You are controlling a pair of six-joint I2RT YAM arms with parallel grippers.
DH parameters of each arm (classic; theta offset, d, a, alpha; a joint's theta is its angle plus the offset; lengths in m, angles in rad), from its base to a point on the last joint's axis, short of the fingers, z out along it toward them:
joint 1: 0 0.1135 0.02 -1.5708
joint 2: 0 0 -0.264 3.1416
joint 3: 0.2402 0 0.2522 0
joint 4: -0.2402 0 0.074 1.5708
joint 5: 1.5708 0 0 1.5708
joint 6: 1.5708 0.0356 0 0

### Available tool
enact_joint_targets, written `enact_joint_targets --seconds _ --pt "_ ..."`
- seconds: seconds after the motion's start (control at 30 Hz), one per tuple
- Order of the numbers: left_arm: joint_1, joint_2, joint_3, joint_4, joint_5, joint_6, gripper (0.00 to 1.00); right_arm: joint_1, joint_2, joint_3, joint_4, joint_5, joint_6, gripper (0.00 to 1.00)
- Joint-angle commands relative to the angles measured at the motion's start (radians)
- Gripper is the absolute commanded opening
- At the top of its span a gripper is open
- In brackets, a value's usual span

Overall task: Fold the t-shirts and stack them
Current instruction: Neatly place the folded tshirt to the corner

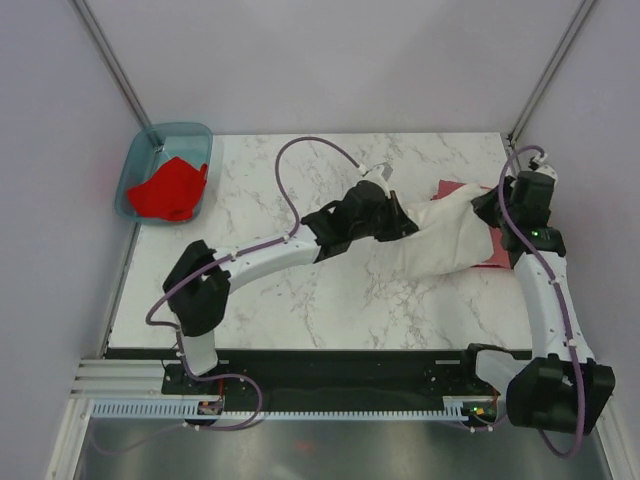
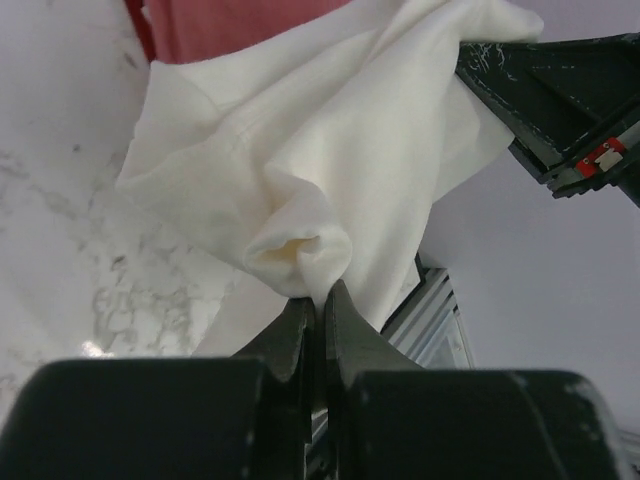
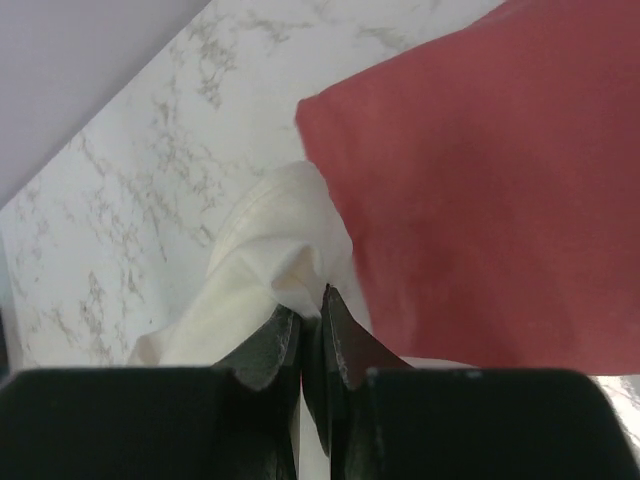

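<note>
Between the two end effectors the white shirt point(image 1: 450, 235) spans as a loose, rumpled band, held at both ends. The left end effector point(image 2: 322, 295) is pinched tight on a bunched fold of it, and the right end effector point(image 3: 312, 300) is clamped on another edge. Just beyond the right end effector's tips, partly under the white cloth, the brick-red shirt point(image 3: 480, 200) lies flat on the bench point(image 1: 330, 300). Well away to the left of the left end effector, the bright red shirt point(image 1: 168, 190) sits crumpled in the tub point(image 1: 190, 135) by the bench's corner.
</note>
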Motion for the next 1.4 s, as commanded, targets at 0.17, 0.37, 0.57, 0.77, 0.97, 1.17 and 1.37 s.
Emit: enact_joint_targets --seconds 0.17,0.37,0.57,0.77,0.97,1.17,1.37 --pt "-0.047 0.292 0.389 0.022 0.037 -0.025 0.02 -0.301 0.079 0.132 -0.047 -0.051 -0.027 0.0" --pt "-0.049 0.457 0.56 0.059 0.042 -0.002 0.02 -0.351 0.094 0.167 -0.011 0.025 0.002 0.0" --pt "-0.036 0.559 0.696 0.068 0.026 0.044 0.02 -0.36 0.197 0.221 -0.002 0.026 0.046 0.0" --pt "-0.027 0.571 0.68 0.097 0.042 0.015 0.02 -0.394 0.112 0.134 0.036 0.061 0.083 0.0" --pt "-0.029 0.51 0.586 0.177 0.062 -0.005 0.02 -0.394 -0.004 0.037 0.052 0.125 0.086 0.0" --pt "-0.026 0.507 0.577 0.194 0.057 0.0 0.02 -0.399 0.022 -0.02 0.093 0.125 0.116 0.0" --pt "-0.015 0.568 0.65 0.192 0.045 0.015 0.02 -0.405 0.114 -0.001 0.145 0.096 0.143 0.0"
